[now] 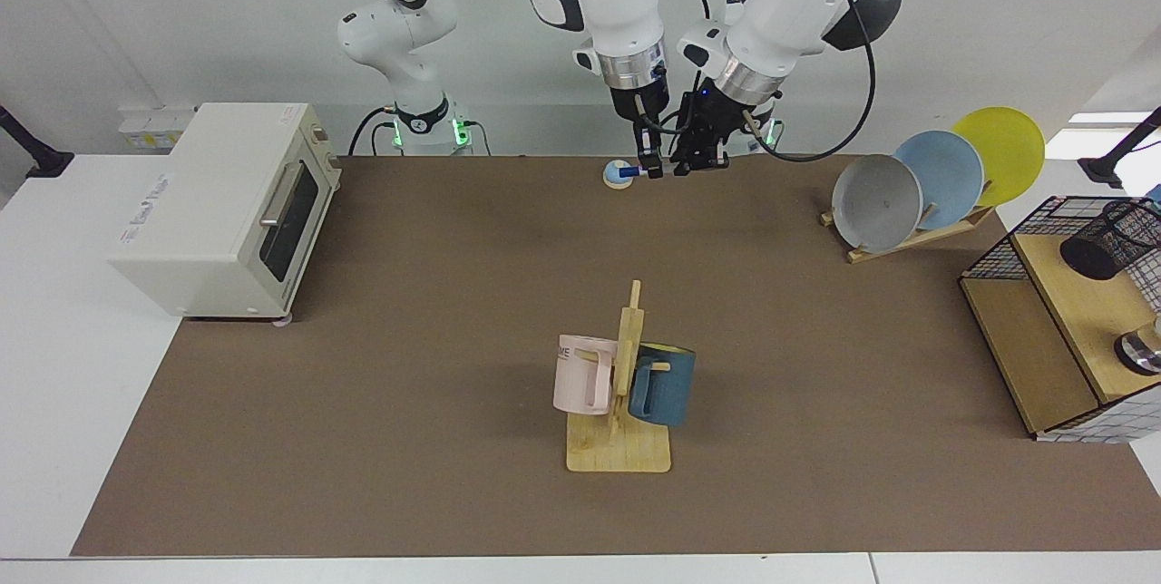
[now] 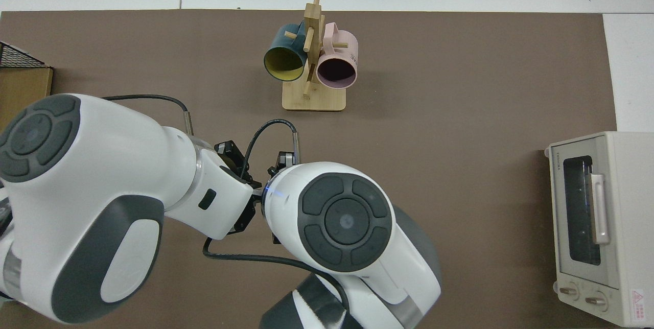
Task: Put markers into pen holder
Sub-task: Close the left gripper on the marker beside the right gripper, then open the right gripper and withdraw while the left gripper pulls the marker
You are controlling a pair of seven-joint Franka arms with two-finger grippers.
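In the facing view my right gripper hangs over the table's far edge, shut on the marker, which lies level above the mat. Only the marker's blue end shows, sticking out towards the view's left. My left gripper sits close beside it at the marker's other end, which is hidden behind its fingers. The pen holder, a black mesh cup, lies tilted on the wooden shelf at the far right. From above, both arm bodies cover the grippers and the marker.
A small blue-and-cream round object sits under the marker's end. A toaster oven stands at the left, a mug tree mid-table, and a plate rack and a wire-and-wood shelf with a shiny metal object at the right.
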